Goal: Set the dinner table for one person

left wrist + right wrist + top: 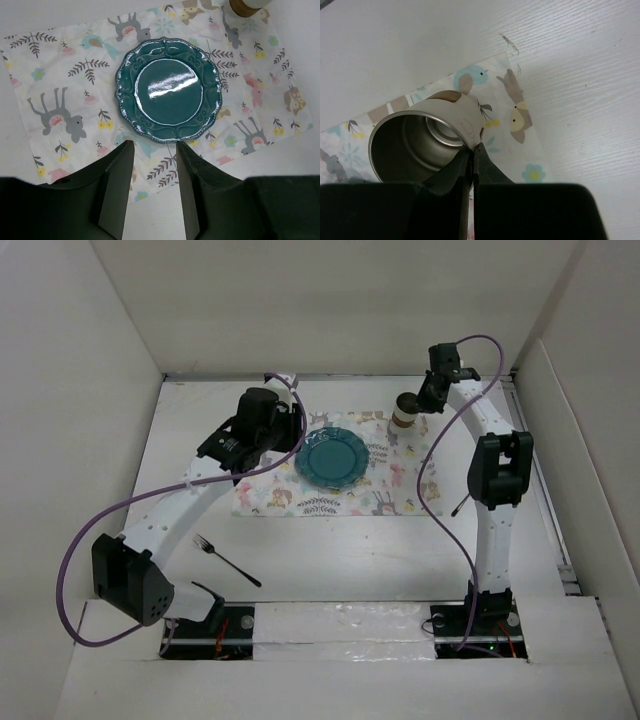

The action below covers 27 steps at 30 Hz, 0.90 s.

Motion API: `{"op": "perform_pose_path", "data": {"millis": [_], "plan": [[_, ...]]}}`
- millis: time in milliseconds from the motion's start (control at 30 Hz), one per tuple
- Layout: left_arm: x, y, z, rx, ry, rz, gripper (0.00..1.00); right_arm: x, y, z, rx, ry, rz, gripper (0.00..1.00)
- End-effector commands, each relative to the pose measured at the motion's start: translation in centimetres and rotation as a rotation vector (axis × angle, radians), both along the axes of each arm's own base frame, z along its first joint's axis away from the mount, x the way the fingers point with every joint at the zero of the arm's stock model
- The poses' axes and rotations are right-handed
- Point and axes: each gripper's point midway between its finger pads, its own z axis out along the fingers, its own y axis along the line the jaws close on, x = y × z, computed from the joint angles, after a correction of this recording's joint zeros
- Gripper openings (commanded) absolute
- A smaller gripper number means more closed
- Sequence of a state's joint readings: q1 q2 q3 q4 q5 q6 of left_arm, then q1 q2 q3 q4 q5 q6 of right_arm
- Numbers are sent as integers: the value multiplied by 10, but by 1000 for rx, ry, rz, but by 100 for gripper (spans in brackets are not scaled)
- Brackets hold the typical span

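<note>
The right gripper (471, 156) has its fingers pinched together on the rim of the metal cup (420, 145), one inside the wall and one outside. The cup sits over the far right corner of the animal-print placemat (65, 90), so this looks like the drink being put down above and to the right of the plate. To do it well, the base should land flat and fully on the mat. The fingers should part only once the weight is down, and the gripper should then rise straight up so the inner finger does not drag the rim and tip the cup. Whether the base is already resting cannot be told from here.

The left gripper (155, 147) hovers over the near edge of the teal scalloped plate (168, 95), jaws apart and holding nothing. The plate lies near the middle of the mat. A fork (226, 560) lies on bare surface, well apart from the mat, near the left arm. It is probably that arm's next job.

The dinner table (330, 550) is plain matte white, with faint grain and a small scuff just beyond the mat's corner. It runs from the arm bases to the far wall.
</note>
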<state>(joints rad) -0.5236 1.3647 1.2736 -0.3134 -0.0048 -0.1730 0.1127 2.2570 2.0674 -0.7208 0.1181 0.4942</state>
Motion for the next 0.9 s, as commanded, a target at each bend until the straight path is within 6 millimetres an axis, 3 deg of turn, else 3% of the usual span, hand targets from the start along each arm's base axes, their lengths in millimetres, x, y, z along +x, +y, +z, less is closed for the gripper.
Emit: {"op": "perform_pose_path", "data": {"millis": [0, 267, 367, 400, 433, 533, 600, 667, 700, 733, 767, 800, 833, 867], "plan": [[-7, 4, 18, -38, -40, 9, 36, 4, -5, 24, -21, -62, -32, 0], [-5, 3, 20, -47, -43, 13, 36, -2, -9, 9, -35, -23, -50, 0], [-6, 3, 18, -49, -37, 15, 36, -4, -13, 3, -32, -8, -59, 12], [-6, 2, 19, -51, -39, 16, 36, -4, -13, 4, -31, -9, -57, 23], [-6, 3, 17, -49, -38, 15, 36, -5, -12, 4, -28, -9, -56, 28], [-6, 3, 19, -52, -40, 16, 36, -3, -6, 23, 3, -40, -38, 41], [-6, 2, 22, -55, -45, 16, 36, -2, -15, 54, 23, -107, -48, 49], [-8, -4, 29, -76, -47, -16, 36, -5, -21, 72, 47, -148, -50, 50], [-8, -5, 34, -83, -48, -22, 34, -12, -26, 102, 60, -215, -53, 44], [-9, -9, 42, -96, -49, -45, 30, -16, -40, 110, 71, -241, -85, 32], [-10, -11, 46, -103, -52, -52, 25, -26, -48, 91, 76, -230, -108, 18], [-12, -13, 50, -113, -54, -66, 17, -41, -57, 118, 87, -295, -133, 0], [-15, -16, 56, -134, -60, -86, 0, -52, -77, 114, 104, -300, -193, 0], [-17, -18, 58, -143, -61, -95, 0, -74, -86, 77, 115, -235, -231, 0]]}}
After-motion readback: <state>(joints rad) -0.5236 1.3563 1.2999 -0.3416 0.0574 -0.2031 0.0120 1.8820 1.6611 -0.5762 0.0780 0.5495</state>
